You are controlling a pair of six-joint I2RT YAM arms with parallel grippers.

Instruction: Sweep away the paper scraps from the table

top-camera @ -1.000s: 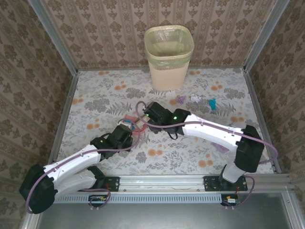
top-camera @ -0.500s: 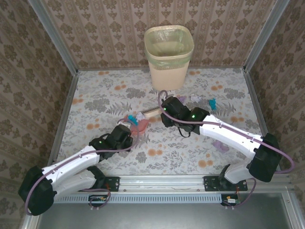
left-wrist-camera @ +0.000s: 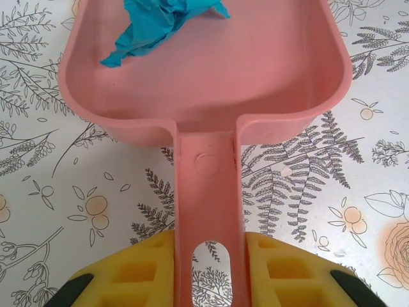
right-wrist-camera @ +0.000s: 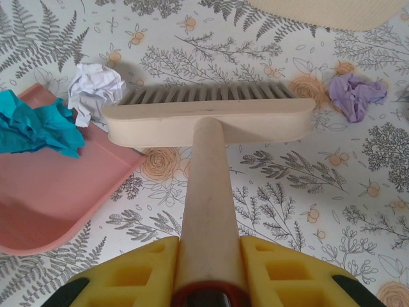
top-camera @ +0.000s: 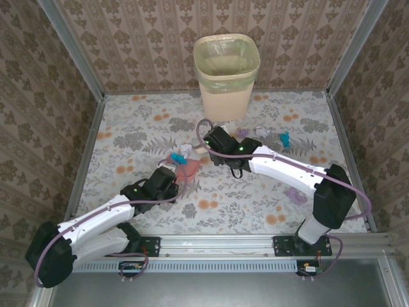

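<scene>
Over table [top-camera: 131, 131]: left gripper [left-wrist-camera: 208, 262] clamps pink dustpan [left-wrist-camera: 255, 77]; right gripper [right-wrist-camera: 208, 268] clamps brush [right-wrist-camera: 208, 118].

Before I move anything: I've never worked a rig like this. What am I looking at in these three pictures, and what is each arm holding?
These are two robot arms bolted at the near edge of a table with a flowered cloth. The wide picture looks down from above and behind them. The other two come from a camera on each wrist, with its yellow fingers at the bottom. The left gripper is shut on the handle of a pink dustpan holding a teal scrap. The right gripper is shut on a brush handle. A white scrap lies by the brush head at the pan's lip, a purple scrap beyond its other end. A bin stands at the far side, more scraps near it.
</scene>
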